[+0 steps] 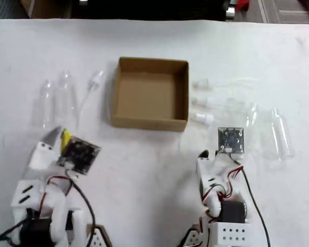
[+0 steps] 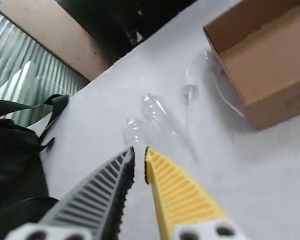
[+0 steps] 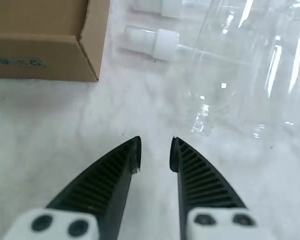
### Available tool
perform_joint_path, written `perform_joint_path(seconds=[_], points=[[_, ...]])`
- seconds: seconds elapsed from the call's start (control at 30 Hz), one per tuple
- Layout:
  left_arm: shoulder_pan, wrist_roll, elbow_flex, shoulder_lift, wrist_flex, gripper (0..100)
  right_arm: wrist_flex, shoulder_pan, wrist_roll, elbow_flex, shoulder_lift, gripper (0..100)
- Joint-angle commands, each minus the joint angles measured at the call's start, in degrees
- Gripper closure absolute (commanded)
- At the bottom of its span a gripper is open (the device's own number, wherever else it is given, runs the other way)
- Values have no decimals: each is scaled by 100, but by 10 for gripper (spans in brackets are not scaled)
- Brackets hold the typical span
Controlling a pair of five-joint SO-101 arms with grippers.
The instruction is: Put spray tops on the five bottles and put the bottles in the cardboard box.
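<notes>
Your cardboard box (image 1: 149, 122) sits open and empty in the upper middle of the high view, mouth up, ready to take finished bottles (image 1: 67, 95). Two of these lie at upper left. The rest lie at right, too clear against the white to count surely, and none looks capped. Three spray tops (image 1: 202, 118) line up just beside the box's right wall, and a single one with its tube lies between the box and the left pair. The split seems meant to give each arm parts on its own side. Your left gripper (image 2: 139, 152) hangs low at lower left, aimed at the left pair, its grey and yellow fingers all but pressed together on nothing. Your right gripper (image 3: 155, 145) hovers over bare worktop (image 1: 144, 180) just short of the tops, its fingers slightly spread and empty. The worktop is white and faintly marbled. Past its far edge the left wrist view shows a black bag (image 2: 15, 150) and a ribbed wall panel.
</notes>
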Motion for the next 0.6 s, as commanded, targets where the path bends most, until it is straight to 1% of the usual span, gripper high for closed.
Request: perform_joint_path(seconds=[0.0,0.2,0.27,0.33,0.47,0.57], points=[[-277,229,-659,66,-264,946,-136,92,53,44,-57,907],[-347,229,-1064,84,-220,946,-136,92,53,44,-57,907],[-347,229,-1213,295,-202,946,-136,92,53,44,-57,907],[-330,246,-1495,769,-53,946,-136,92,53,62,-57,907],[-242,923,-2541,2281,642,946,-136,92,53,62,-57,907],[22,1081,-3420,3486,1204,946,-127,92,53,62,-57,907]])
